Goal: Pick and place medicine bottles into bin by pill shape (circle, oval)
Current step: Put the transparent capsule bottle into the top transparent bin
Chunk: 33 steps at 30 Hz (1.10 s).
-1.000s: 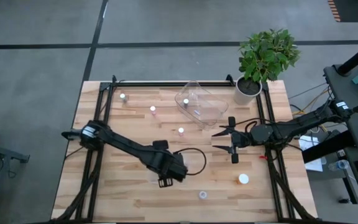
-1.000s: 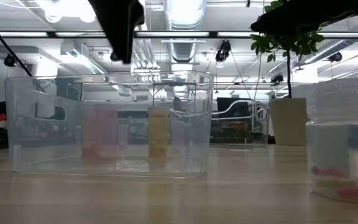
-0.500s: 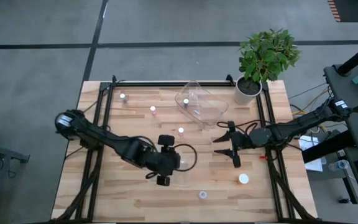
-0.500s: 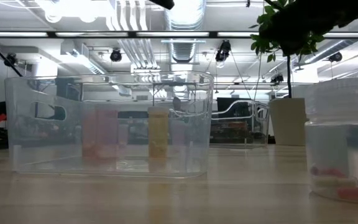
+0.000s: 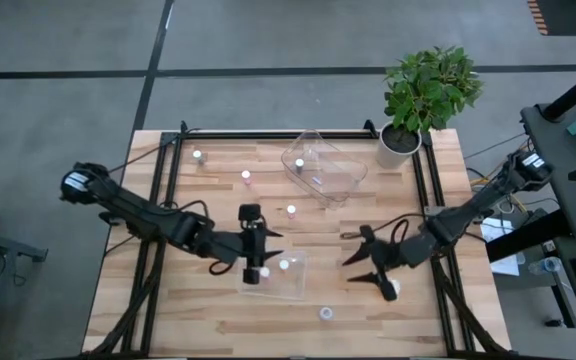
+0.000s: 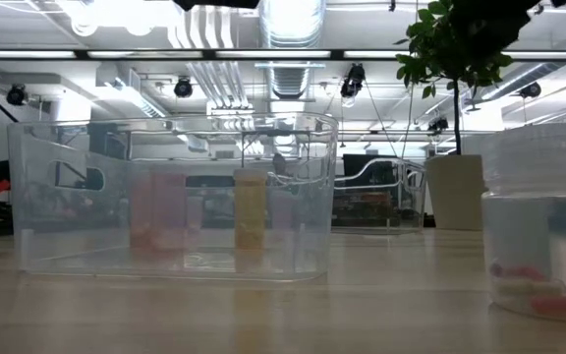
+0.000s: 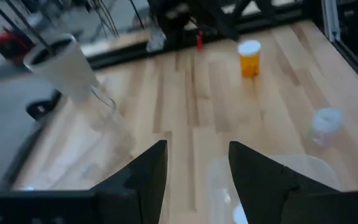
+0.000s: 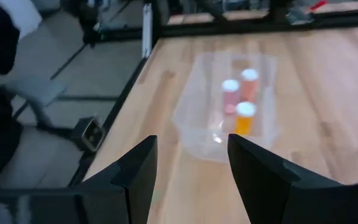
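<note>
Wooden table (image 5: 198,310) carries my two clear bins. My left gripper (image 5: 265,254) stands with fingers apart and empty above the near bin (image 5: 293,283), where three bottles (image 8: 240,99) stand. My right gripper (image 5: 365,263) is partly open, empty, just beside the orange bottle (image 5: 392,289). Other small bottles (image 5: 246,177) stand apart near the far bin (image 5: 340,175), one clear bottle (image 5: 326,313) near the front edge.

Bright ceiling lights, blurred wrist views.
</note>
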Each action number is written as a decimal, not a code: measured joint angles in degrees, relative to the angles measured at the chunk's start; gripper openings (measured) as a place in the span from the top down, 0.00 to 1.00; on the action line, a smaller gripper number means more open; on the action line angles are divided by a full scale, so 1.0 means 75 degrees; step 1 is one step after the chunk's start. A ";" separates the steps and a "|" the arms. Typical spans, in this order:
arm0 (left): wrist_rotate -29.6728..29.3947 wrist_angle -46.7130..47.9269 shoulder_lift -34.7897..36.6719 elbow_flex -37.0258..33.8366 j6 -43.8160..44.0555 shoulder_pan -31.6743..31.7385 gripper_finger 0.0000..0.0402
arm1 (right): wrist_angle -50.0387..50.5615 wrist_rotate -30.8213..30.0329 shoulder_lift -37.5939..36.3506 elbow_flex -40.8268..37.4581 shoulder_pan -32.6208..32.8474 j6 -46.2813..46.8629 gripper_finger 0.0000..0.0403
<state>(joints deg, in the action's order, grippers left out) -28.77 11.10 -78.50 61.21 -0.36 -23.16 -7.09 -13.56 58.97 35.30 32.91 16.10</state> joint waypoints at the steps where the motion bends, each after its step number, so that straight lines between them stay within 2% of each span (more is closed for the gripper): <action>1: -0.0028 -0.0314 0.0076 -0.0165 -0.0150 0.0022 0.61 | 0.0073 0.0000 0.0216 0.0191 0.0075 0.0000 0.54; 8: -0.0041 -0.2560 0.0393 -0.1133 -0.1040 0.0085 0.61 | 0.0782 -0.0006 0.1725 0.1621 0.0582 0.0057 0.54; 13: -0.0041 -0.3253 0.0486 -0.1441 -0.1244 0.0088 0.61 | 0.1870 -0.0003 0.2672 0.2829 0.0888 0.0113 0.54; 20: -0.0038 -0.3285 0.0562 -0.1435 -0.1463 0.0088 0.61 | 0.4014 -0.0005 0.3926 0.4630 0.0963 0.0276 0.53; 25: -0.0038 -0.3320 0.0725 -0.1451 -0.1475 0.0088 0.61 | 0.5764 -0.0014 0.4779 0.5795 0.0906 0.0519 0.46; 28: -0.0038 -0.3323 0.0734 -0.1454 -0.1475 0.0088 0.61 | 0.6076 -0.0016 0.5207 0.6085 0.0906 0.0436 0.40; 33: -0.0038 -0.3395 0.0734 -0.1457 -0.1483 0.0088 0.61 | 0.5935 0.0006 0.5650 0.5982 0.0820 0.0318 0.33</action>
<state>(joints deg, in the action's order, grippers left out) -29.06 -14.36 -72.99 50.28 -11.48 -22.50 37.42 -13.52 101.35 80.16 39.06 18.49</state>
